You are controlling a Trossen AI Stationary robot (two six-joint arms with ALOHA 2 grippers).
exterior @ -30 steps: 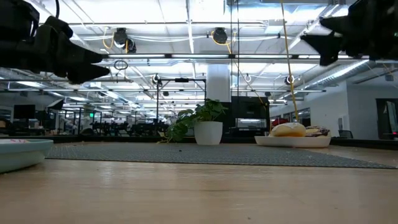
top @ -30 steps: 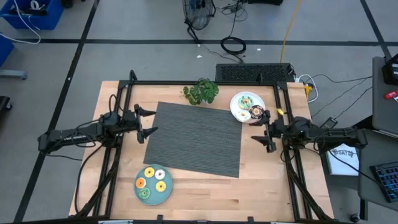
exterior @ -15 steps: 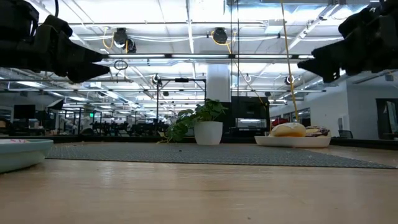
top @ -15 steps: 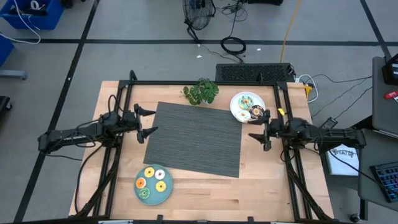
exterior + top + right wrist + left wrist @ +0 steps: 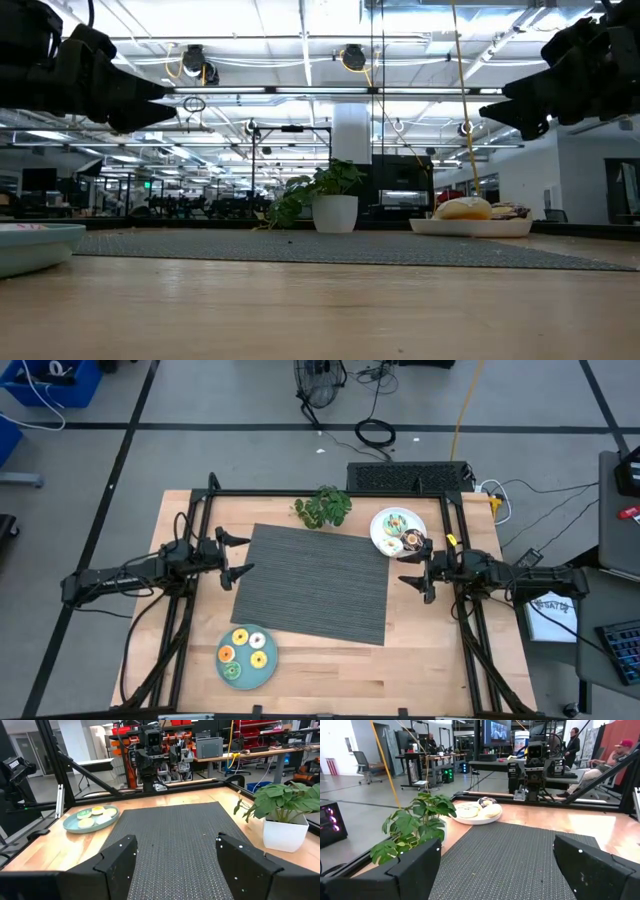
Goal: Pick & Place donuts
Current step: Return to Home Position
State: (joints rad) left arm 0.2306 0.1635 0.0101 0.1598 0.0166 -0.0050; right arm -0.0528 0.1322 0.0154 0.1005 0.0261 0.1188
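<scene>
L gripper [image 5: 236, 554] and R gripper [image 5: 414, 573] hovered at mat [image 5: 315, 582] edges, fingers [image 5: 412, 867] spread, empty; donuts [image 5: 240, 637] sat on white plate [image 5: 376, 528] & teal plate [image 5: 256, 678].

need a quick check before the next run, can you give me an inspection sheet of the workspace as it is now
surface: wooden table with a grey mat across its middle
job's things: donuts lie on the teal plate at front left, and more on the white plate at back right; none on the mat
clutter: potted plant at the mat's back edge
grippers: left tool open and empty, raised at the mat's left edge; right tool open and empty, raised beside the white plate
cables: black coil and yellow cable on the floor behind the table
surroundings: people in the room beyond
</scene>
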